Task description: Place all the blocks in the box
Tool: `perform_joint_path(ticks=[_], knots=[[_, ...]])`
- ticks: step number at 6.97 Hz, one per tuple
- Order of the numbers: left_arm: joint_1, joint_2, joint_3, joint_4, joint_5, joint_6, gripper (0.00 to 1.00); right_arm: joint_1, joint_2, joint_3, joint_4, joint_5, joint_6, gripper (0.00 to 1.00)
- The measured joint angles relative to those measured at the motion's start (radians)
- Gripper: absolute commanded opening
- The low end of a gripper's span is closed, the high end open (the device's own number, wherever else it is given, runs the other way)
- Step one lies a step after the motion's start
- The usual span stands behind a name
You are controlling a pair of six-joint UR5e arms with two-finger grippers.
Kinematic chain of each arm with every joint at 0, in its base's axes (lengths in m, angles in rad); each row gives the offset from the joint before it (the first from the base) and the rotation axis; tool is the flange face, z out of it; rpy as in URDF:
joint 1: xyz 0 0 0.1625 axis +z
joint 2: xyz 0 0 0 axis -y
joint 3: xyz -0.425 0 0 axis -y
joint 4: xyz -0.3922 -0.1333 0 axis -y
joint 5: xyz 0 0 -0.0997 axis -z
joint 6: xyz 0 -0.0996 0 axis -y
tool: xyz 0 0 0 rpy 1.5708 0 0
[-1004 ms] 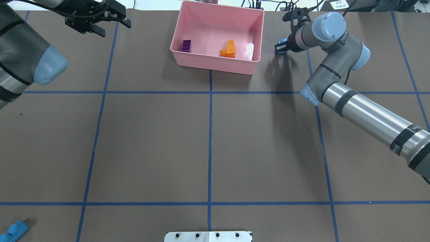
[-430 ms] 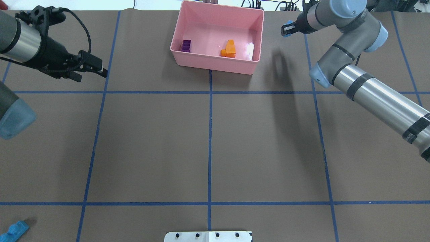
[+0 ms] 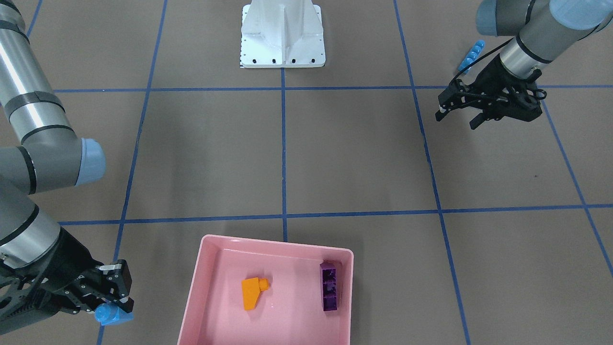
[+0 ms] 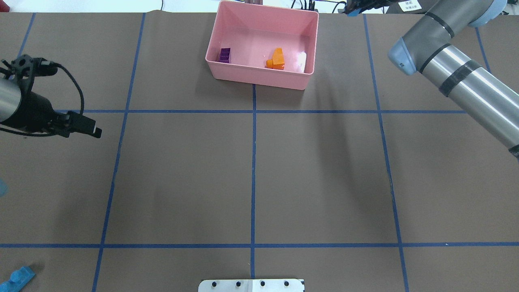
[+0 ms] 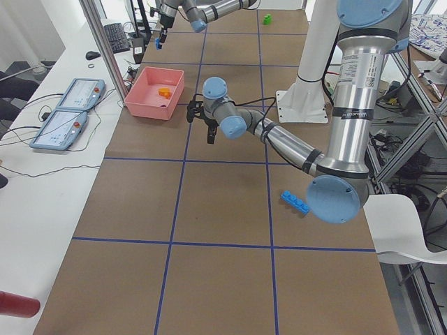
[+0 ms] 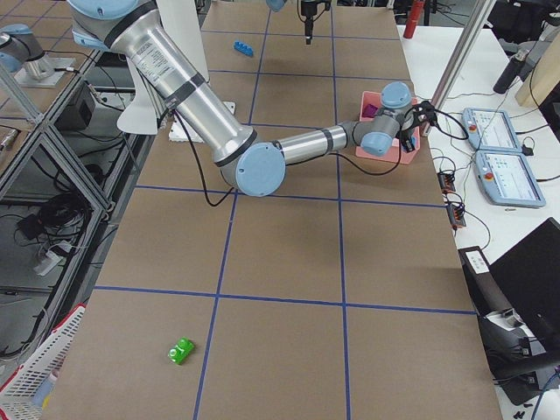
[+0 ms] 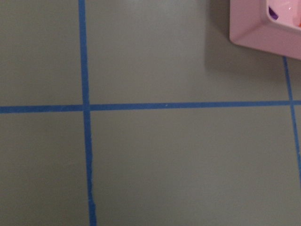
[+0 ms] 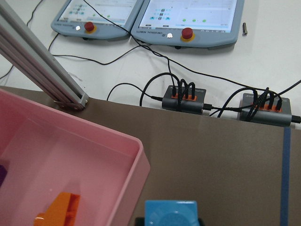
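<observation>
The pink box (image 4: 259, 79) stands at the far middle of the table and holds the orange sloped brick (image 4: 277, 59) and the dark purple brick (image 4: 225, 55). My right gripper (image 3: 117, 306) is shut on the small blue cube (image 3: 111, 314) and holds it raised just beside the box's right wall (image 8: 94, 132); the cube (image 8: 170, 213) also shows in the right wrist view. My left gripper (image 3: 457, 115) is open and empty over the table's left side. The long blue bar (image 4: 17, 278) lies at the near left corner. The green brick (image 6: 181, 351) lies far out on the right side.
The white robot base (image 4: 251, 285) sits at the near middle edge. Control pendants and cables (image 8: 183, 96) lie beyond the table's far edge behind the box. Blue tape lines grid the brown table.
My left gripper has swung from the far left corner back toward me along the left side. My right gripper has risen with the small blue cube.
</observation>
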Motion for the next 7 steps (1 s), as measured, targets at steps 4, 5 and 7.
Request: perform_joint_path(ticks=[4, 5, 7], knots=[[0.153, 0.284, -0.085, -0.005, 0.152, 0.166, 1.0, -0.148, 0.111, 0.028, -0.067, -0.189, 0.226, 0.0], [0.169, 0.345, -0.093, -0.011, 0.158, 0.202, 1.0, -0.186, 0.125, 0.019, -0.075, -0.248, 0.24, 0.72], [0.21, 0.467, -0.097, -0.08, 0.16, 0.246, 1.0, -0.223, 0.156, -0.011, -0.079, -0.309, 0.274, 0.99]])
